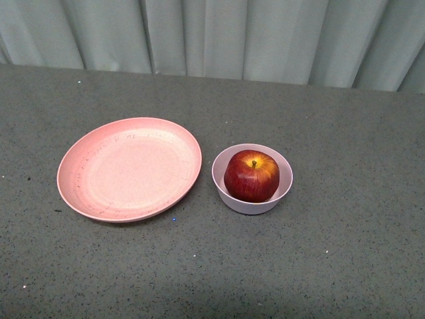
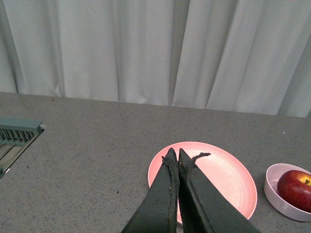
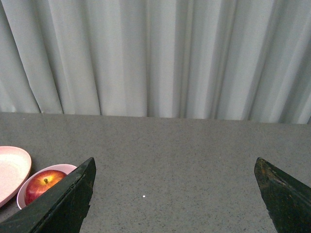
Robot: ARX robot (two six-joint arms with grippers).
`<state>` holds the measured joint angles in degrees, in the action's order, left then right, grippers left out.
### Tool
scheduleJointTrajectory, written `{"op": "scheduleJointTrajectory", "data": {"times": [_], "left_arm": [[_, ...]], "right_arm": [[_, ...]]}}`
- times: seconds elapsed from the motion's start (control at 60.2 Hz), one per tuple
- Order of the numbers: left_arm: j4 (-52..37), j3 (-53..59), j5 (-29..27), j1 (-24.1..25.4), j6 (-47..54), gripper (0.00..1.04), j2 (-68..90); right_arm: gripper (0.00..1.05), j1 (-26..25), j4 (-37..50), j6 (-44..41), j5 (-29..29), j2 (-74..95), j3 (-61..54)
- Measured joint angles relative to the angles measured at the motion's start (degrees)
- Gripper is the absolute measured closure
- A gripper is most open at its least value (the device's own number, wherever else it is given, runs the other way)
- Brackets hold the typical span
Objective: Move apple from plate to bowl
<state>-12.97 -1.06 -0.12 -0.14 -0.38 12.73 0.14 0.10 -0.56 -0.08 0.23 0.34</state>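
The dark-red apple (image 1: 252, 175) sits inside the small pale pink bowl (image 1: 227, 193), stem up. The wide salmon-pink plate (image 1: 129, 168) lies empty just left of the bowl. Neither gripper shows in the front view. In the left wrist view my left gripper (image 2: 175, 154) is shut and empty, raised over the near side of the plate (image 2: 228, 179), with the bowl (image 2: 274, 191) and apple (image 2: 296, 189) off to one side. In the right wrist view my right gripper (image 3: 175, 165) is wide open and empty over bare table, with the apple (image 3: 41, 186) in the bowl (image 3: 22, 196) beside one finger.
The grey speckled table (image 1: 345, 252) ends at a pale curtain (image 1: 265, 33) at the back. A grey-green slatted rack (image 2: 14, 138) shows at the edge of the left wrist view.
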Motion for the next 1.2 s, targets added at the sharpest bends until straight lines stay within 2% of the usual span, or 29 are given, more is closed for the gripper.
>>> {"op": "scheduleJointTrajectory", "data": {"times": [0.199,0.299,0.498,0.598,0.996,1.046,1.196], "left_arm": [[2.80,0.00,0.00,0.00,0.00,1.01,-2.78],[12.11,-0.02,0.13,0.00,0.07,1.01,-10.40],[12.85,-0.02,0.13,0.00,0.09,1.01,-12.39],[12.85,-0.02,0.13,0.00,0.09,0.87,-12.41],[12.85,-0.02,0.13,0.00,0.09,0.19,-12.44],[12.85,-0.02,0.13,0.00,0.13,0.05,-12.44],[12.85,-0.02,0.13,0.00,0.13,0.07,-12.44]], "right_arm": [[0.09,0.00,0.00,0.00,0.00,0.00,0.00],[0.09,0.00,0.00,0.00,0.00,0.00,0.00],[0.09,0.00,0.00,0.00,0.00,0.00,0.00],[0.09,0.00,0.00,0.00,0.00,0.00,0.00],[0.09,0.00,0.00,0.00,0.00,0.00,0.00],[0.09,0.00,0.00,0.00,0.00,0.00,0.00],[0.09,0.00,0.00,0.00,0.00,0.00,0.00]]}}
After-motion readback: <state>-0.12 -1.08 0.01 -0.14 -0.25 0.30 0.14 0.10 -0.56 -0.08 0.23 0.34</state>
